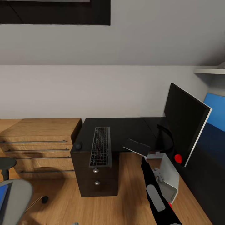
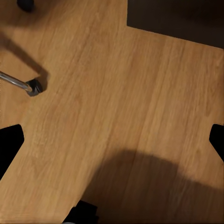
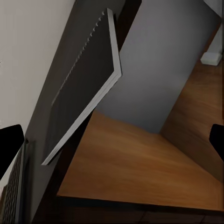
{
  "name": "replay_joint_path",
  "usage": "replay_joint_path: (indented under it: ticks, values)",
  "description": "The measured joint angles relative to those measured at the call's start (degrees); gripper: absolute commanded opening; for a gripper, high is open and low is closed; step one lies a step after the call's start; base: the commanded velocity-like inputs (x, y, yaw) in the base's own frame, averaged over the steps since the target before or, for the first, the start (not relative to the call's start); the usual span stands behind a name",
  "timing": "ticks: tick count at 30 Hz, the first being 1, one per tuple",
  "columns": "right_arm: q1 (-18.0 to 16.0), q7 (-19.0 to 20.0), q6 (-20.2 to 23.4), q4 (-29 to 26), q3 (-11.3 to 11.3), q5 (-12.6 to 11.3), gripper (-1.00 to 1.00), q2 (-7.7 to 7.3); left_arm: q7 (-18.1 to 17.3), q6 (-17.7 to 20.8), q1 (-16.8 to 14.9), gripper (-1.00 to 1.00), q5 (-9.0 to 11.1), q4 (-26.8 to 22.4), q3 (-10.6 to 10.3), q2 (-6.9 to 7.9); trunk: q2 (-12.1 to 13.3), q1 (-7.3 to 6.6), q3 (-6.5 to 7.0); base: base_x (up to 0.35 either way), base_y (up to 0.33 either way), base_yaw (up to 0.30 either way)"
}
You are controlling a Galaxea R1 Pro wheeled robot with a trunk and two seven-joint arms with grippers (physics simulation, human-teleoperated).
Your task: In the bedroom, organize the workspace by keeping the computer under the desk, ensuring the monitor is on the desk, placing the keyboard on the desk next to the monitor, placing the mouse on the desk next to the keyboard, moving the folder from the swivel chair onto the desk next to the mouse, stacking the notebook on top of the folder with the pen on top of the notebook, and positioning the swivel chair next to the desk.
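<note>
The black desk point(image 1: 131, 128) carries the keyboard point(image 1: 100, 146) along its left part, with the small black mouse point(image 1: 77, 145) at its left. The monitor point(image 1: 184, 122) stands on the desk's right wing. Below it, on the floor, sits the silver computer point(image 1: 170, 175). The dark grey notebook point(image 1: 137, 147) lies tilted over the desk's front edge, just above my right gripper point(image 1: 143, 161). In the right wrist view the notebook point(image 3: 79, 93) slants ahead of the open right gripper point(image 3: 112, 144); contact is unclear. The swivel chair point(image 1: 17, 200) with the blue folder point(image 1: 2, 197) is at the lower left. My left gripper point(image 2: 112, 144) is open over bare floor.
A light-wood chest point(image 1: 37, 140) stands left of the desk. The desk's drawer unit point(image 1: 97, 178) faces me. A chair castor point(image 2: 33, 86) on a chrome leg rests on the wood floor. A blue panel point(image 1: 217, 109) and a shelf point(image 1: 209, 71) are at the right.
</note>
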Motion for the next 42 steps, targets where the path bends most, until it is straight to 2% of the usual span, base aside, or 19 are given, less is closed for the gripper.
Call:
replay_joint_path:
  ticks: [15,23,30,31,32,39,42]
  values:
    - [0.0,0.0,0.2,0.0,0.0,0.1,1.0,-0.04,0.1,-0.1,0.0,1.0,0.0,0.0,0.0,0.0,0.0,-0.02,0.0,-0.026,0.0,0.0]
    - [0.0,-0.1,0.5,1.0,0.1,0.1,1.0,-0.3,0.1,-0.1,0.0,1.0,0.0,0.1,0.1,0.0,3.2,-1.77,1.43,0.0,0.0,0.0]
    - [0.0,0.0,0.9,9.1,0.5,0.4,1.0,-0.71,0.1,-0.1,0.0,1.0,0.0,1.8,0.2,0.06,6.0,-3.31,2.69,0.0,0.0,0.0]
    - [0.0,0.1,1.5,15.3,0.7,1.6,1.0,-1.92,0.1,-0.1,0.0,1.0,0.0,2.3,0.3,0.08,6.4,-3.53,2.86,0.0,0.0,0.0]
    - [0.0,0.1,1.5,18.6,0.7,2.2,1.0,-2.32,0.1,-0.1,0.0,1.0,-0.1,2.4,0.3,0.08,6.8,-3.75,3.04,0.0,0.0,0.0]
    - [0.0,0.1,0.8,31.4,1.1,4.3,1.0,-2.93,0.0,-0.1,0.0,1.0,0.0,2.5,0.3,-0.03,9.6,-5.28,4.3,0.0,0.0,0.0]
    - [0.0,0.1,-0.5,35.7,1.1,6.1,1.0,-3.13,0.0,-0.1,0.0,1.0,0.0,2.5,0.3,-0.08,10.8,-5.94,4.84,0.0,0.0,0.0]
